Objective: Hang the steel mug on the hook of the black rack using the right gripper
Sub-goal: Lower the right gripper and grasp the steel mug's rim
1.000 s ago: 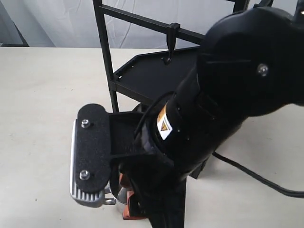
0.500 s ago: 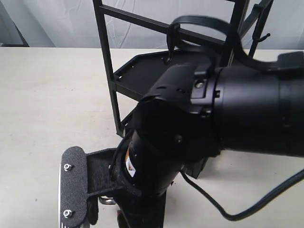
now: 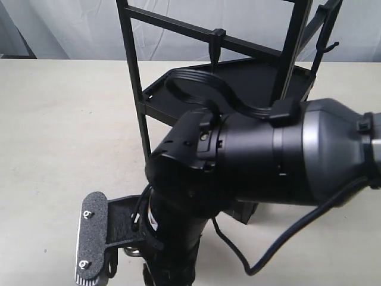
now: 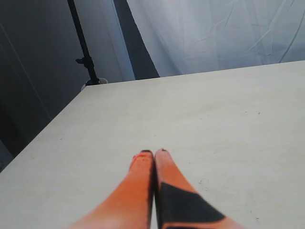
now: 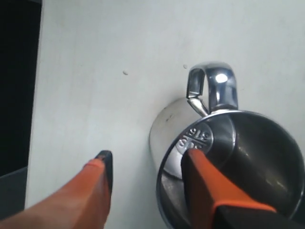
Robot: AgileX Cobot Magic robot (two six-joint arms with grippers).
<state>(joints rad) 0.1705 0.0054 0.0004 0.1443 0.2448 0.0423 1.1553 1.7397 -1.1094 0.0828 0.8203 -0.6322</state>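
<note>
The steel mug (image 5: 228, 157) stands upright on the pale table, seen from above, its looped handle (image 5: 212, 83) pointing away from the fingers. My right gripper (image 5: 147, 155) is open and straddles the mug's wall: one orange finger (image 5: 205, 181) reaches inside, the other (image 5: 93, 186) is outside, apart from the steel. In the exterior view the right wrist camera's rough black mount shows low down, and the arm hides the mug. The black rack (image 3: 134, 89) stands behind, with the hook (image 3: 218, 44) on its crossbar. My left gripper (image 4: 153, 152) is shut and holds nothing.
The bulky black right arm (image 3: 262, 161) and its cable (image 3: 280, 244) block most of the rack's lower shelf. A slimmer knob-tipped prong hook (image 3: 325, 36) hangs at the rack's far right. The rack's upper shelf (image 3: 196, 89) lies under the hook. White curtain behind.
The right arm has swung down and turned, and now fills the middle of the exterior view. Its wrist camera mount has dropped lower and further left, towards the table.
</note>
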